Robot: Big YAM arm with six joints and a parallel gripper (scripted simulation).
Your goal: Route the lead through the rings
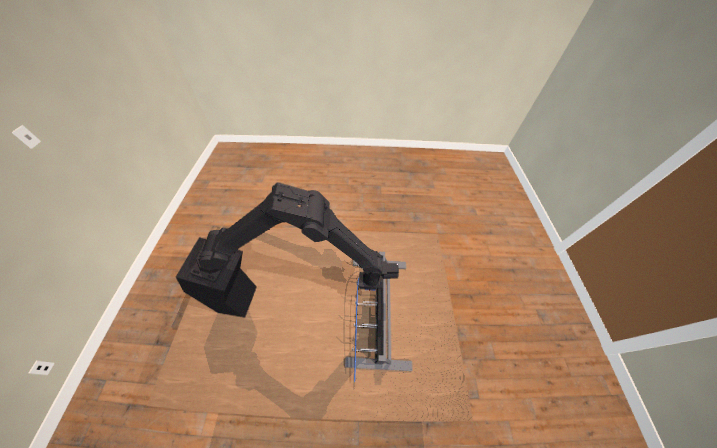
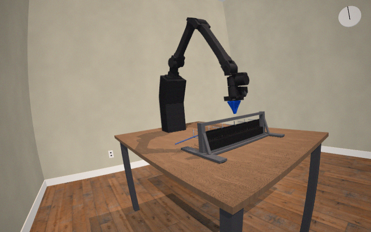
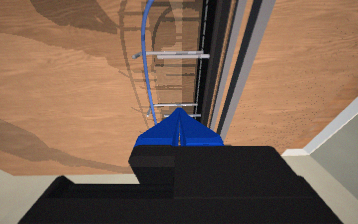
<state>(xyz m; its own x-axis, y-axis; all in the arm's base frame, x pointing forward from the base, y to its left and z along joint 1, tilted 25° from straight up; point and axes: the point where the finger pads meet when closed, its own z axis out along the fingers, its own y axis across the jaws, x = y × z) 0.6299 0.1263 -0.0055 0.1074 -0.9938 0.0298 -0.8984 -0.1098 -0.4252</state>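
Observation:
The grey rack (image 2: 233, 133) with the black patch panel stands on the table, also in the overhead view (image 1: 384, 317). The blue lead (image 1: 356, 328) runs in a curve along the rack's front, past the outer ends of three wire rings (image 1: 367, 324). Its free end (image 2: 178, 142) sticks out beyond the rack's foot and hangs above the table. In the wrist view the lead (image 3: 149, 75) crosses the left tips of two rings (image 3: 172, 54); I cannot tell whether it lies inside them. My gripper (image 2: 234, 111) hangs above the rack's top bar, its blue fingers (image 3: 180, 114) shut to a point on nothing.
The arm's black base (image 1: 213, 275) stands at the table's back left. The rack's flat feet (image 2: 204, 154) reach out across the table. The table edge and the wall beyond show in the wrist view at the lower right (image 3: 340, 125).

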